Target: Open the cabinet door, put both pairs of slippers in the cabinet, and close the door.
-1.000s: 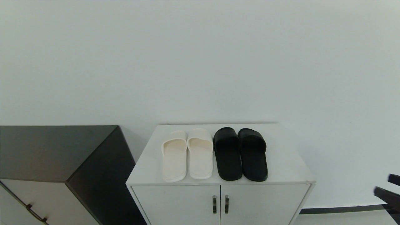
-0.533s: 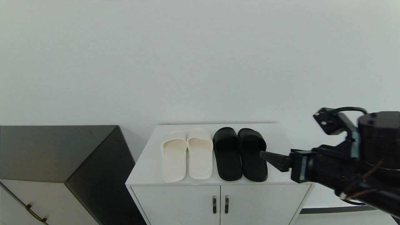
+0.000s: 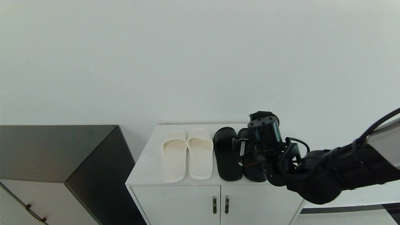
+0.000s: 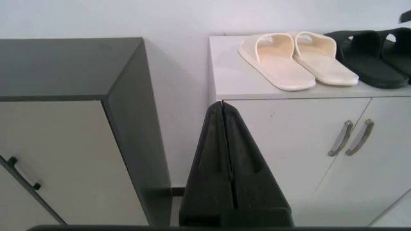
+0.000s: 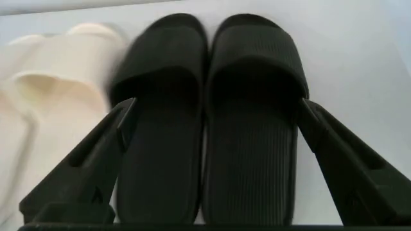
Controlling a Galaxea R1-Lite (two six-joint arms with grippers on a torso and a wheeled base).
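White cabinet [image 3: 142, 170] stands against the wall, both doors [image 3: 178, 204] shut, the two handles [image 3: 214, 204] side by side at the middle seam. On its top are four slippers in a row, toes to the wall: white pair [image 3: 187, 154] on the left, black pair [image 3: 227, 156] on the right, the pairs just beside each other. Both pairs are outside the cabinet. Right arm comes in from the right over the cabinet top, and its wrist covers much of the outer black slipper in the head view. Right gripper [image 5: 215, 119] has its jaws spread wide and grasps nothing. One finger [image 5: 96, 160] sits by the outer edge of one black slipper and the other by the outer edge of its mate, so the pair lies between them; can't tell if they touch. Left gripper [image 4: 223, 109] has its jaws clenched together with nothing between them. It is out of the head view, at a distance from the white cabinet, well apart from the handles. Dark cabinet [image 3: 56, 150] with pale drawer fronts stands just to the left of the white one.
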